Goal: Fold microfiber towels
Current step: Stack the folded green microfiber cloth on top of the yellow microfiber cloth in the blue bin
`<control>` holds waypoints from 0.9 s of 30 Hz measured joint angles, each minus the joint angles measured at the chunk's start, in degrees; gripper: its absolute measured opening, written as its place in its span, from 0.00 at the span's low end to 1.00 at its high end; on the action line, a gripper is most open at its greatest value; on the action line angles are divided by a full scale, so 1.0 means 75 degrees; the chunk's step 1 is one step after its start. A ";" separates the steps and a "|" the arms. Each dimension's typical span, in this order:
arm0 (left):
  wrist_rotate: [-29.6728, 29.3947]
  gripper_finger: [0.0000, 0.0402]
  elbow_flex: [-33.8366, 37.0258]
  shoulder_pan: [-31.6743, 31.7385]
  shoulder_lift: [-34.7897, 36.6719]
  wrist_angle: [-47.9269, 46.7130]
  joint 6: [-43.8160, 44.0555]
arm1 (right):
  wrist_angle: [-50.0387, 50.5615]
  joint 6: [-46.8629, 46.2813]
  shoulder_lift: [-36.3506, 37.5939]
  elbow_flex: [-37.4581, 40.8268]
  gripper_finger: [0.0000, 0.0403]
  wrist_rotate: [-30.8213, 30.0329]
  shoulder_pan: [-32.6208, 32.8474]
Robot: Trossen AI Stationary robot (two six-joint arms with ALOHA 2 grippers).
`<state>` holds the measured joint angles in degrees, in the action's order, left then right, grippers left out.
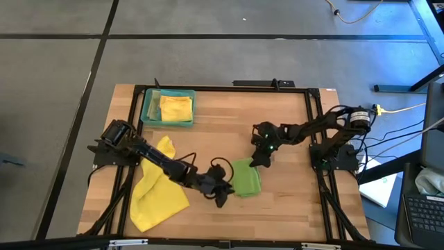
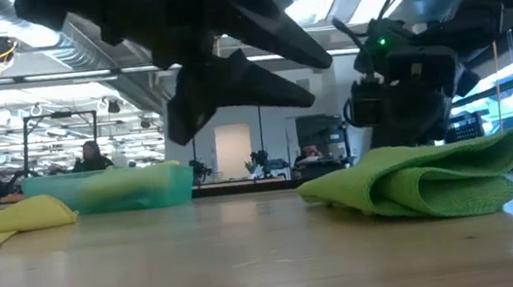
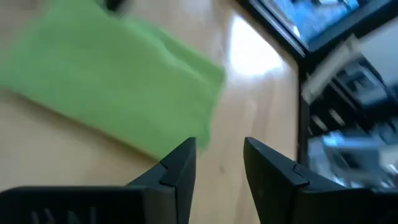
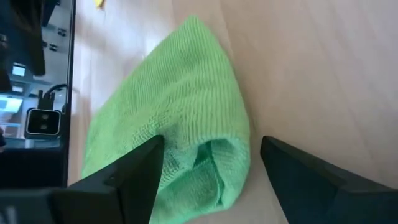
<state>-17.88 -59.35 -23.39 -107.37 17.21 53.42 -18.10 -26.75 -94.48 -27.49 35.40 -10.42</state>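
Right gripper (image 4: 208,177) spread wide astride the folded green towel (image 1: 245,178), left gripper (image 3: 217,163) part-open beside it: a snagged layer could unfold it.

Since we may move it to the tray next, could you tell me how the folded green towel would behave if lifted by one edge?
The green towel would probably sag and unfold: its layers lie loose and puffy in the low view. It looks light, and its knit surface should grip the fingers rather than slip.

Teal tray (image 1: 147,111) at table's (image 1: 291,201) far left corner
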 joint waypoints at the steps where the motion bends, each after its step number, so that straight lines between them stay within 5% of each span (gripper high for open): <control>1: -0.0279 0.31 0.0000 -0.0007 -0.0002 0.0011 -0.0003 | -0.0023 0.0001 -0.0013 -0.0001 0.68 -0.0042 0.0084; 4: -0.0659 0.31 -0.0002 0.0073 -0.0200 0.0053 -0.0049 | -0.0101 -0.0240 -0.0064 0.0047 0.68 -0.0033 0.0369; 11: 0.0280 0.31 -0.0043 0.0343 -0.1128 0.1598 0.0042 | -0.0350 -0.1543 -0.0112 0.0119 0.68 0.0543 0.0896; 17: 0.0080 0.31 -0.0587 0.0351 -0.1388 0.1605 -0.0432 | -0.0748 -0.3411 -0.0163 0.0169 0.68 0.0807 0.0959; 27: -0.0085 0.31 -0.1080 0.0483 -0.1931 0.1575 -0.0422 | -0.1298 -0.4609 -0.0140 0.0431 0.68 0.0071 0.2213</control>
<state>-18.52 -67.45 -19.77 -121.85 29.02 50.26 -27.83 -61.31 -95.53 -24.25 35.93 6.18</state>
